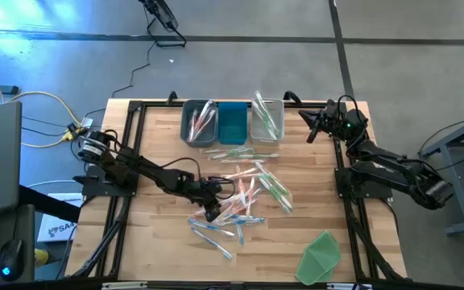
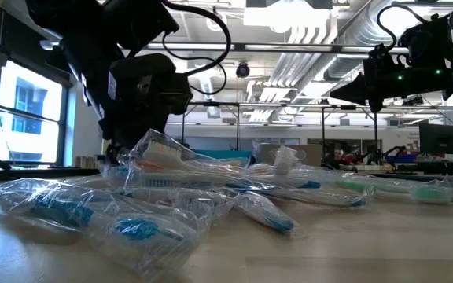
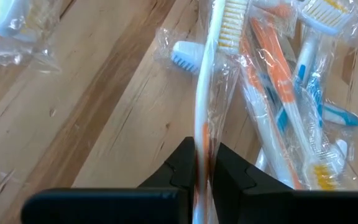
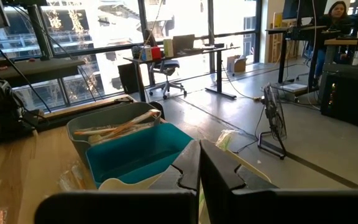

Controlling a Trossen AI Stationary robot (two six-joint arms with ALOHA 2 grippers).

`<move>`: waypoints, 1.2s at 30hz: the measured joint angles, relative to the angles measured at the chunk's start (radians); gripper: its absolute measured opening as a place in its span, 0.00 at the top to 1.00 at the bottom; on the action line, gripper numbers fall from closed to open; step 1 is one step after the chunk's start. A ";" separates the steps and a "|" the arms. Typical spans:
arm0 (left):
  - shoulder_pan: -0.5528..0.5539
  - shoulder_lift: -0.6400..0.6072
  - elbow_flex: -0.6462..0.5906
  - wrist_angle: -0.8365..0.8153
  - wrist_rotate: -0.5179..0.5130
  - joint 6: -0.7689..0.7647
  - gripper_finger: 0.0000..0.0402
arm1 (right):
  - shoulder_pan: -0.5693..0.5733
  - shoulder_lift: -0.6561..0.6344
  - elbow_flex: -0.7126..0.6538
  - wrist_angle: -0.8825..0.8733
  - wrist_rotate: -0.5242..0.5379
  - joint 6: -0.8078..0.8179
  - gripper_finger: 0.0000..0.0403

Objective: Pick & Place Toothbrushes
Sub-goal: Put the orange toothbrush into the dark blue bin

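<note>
surface: wooden table [image 1: 159, 250] | centre: wrapped toothbrushes [image 1: 248, 197] | 12 o'clock: three bins [image 1: 234, 122] | 5 o'clock: green sheet [image 1: 321, 256]

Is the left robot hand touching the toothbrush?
Touching. The left wrist view shows the left gripper pinching the wrapped orange-and-white toothbrush between both fingers.

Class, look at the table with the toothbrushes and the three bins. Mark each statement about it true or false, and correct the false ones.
1. The left gripper is closed on a wrapped white and orange toothbrush. True.
2. The teal plastic middle bin holds several toothbrushes. False: it looks empty.
3. The right gripper is down in the pile. False: it waits, shut, near the bins.
4. A folded green sheet lies on the wooden table. True.
</note>
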 joint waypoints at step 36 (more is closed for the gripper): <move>0.001 -0.276 0.000 -0.192 -0.068 0.081 0.93 | 0.000 0.000 0.000 -0.001 0.000 0.000 1.00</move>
